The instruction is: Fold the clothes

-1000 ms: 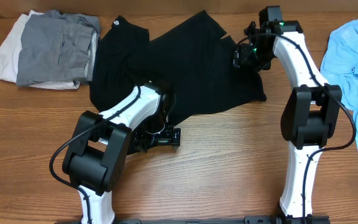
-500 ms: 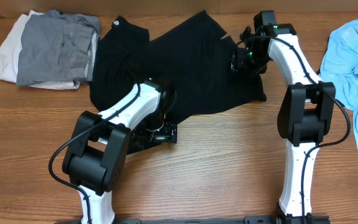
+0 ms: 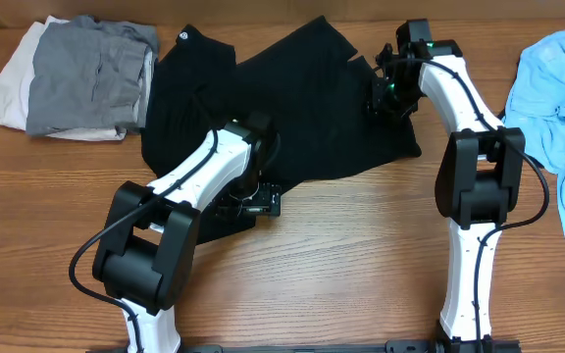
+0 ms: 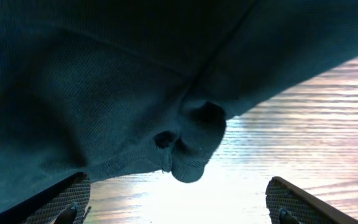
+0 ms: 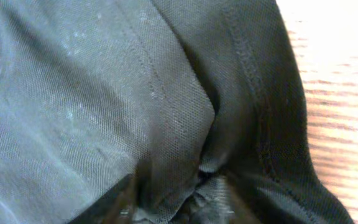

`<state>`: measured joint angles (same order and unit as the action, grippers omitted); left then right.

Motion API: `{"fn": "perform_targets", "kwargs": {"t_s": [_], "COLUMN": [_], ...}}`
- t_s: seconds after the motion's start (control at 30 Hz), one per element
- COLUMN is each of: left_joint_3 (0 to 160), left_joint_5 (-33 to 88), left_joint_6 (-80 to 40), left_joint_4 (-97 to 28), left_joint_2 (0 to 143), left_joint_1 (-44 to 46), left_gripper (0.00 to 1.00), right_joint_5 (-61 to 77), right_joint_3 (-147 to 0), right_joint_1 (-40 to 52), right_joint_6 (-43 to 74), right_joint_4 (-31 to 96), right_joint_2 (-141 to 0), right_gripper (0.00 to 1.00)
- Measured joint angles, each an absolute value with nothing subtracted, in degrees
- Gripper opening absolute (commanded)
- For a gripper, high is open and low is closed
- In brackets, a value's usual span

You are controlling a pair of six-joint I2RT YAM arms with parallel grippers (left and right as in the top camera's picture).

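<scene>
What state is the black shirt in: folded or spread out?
Spread out, crumpled: the black shirt lies loosely across the table, edges uneven, no neat fold.

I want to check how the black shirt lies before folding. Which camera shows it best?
The overhead view: nearly the whole black shirt shows, crumpled on the table. The left wrist view shows only a bunched edge over wood; the right wrist view shows only close-up seamed fabric.
</scene>
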<state>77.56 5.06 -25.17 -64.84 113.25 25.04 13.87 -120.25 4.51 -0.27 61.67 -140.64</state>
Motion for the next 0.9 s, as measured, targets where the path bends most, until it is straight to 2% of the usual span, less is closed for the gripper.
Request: {"fn": "perform_targets", "kwargs": {"t_s": [0.2,0.37,0.57,0.73,0.8,0.9], "left_joint_3": [76.8,76.8,75.8,74.8,74.3,74.0], "left_joint_5": [3.9,2.7,2.5,2.3,2.3,2.2], "left_joint_6": [-25.7,-26.5,-26.7,-26.7,-26.7,-26.6], "left_joint_4": [-63.4,-63.4,-61.9,-59.7,-59.2,-59.1], "left_joint_2": [113.3,113.3,113.3,113.3,113.3,113.3], "left_joint_1": [25.0,25.0,25.0,25.0,25.0,25.0], "left_gripper": [0.87,0.73,0.73,0.68,0.60,0.36], "right_joint_5": [11.5,10.2,10.0,10.0,10.0,10.0], "right_joint_3": [-120.2,-120.2,-120.2,-120.2,-120.2,-120.2], "right_joint_1": [4.6,4.6,4.6,4.6,4.6,4.6], "right_joint_6": [0.7,1.4,2.4,2.8,2.8,3.0], "right_joint_4": [62.2,62.4,62.6,62.6,62.7,62.8], "right_joint_2": [-140.6,-140.6,-140.6,-140.6,-140.6,-140.6], "right_gripper": [0.23,0.10,0.09,0.09,0.06,0.04]}}
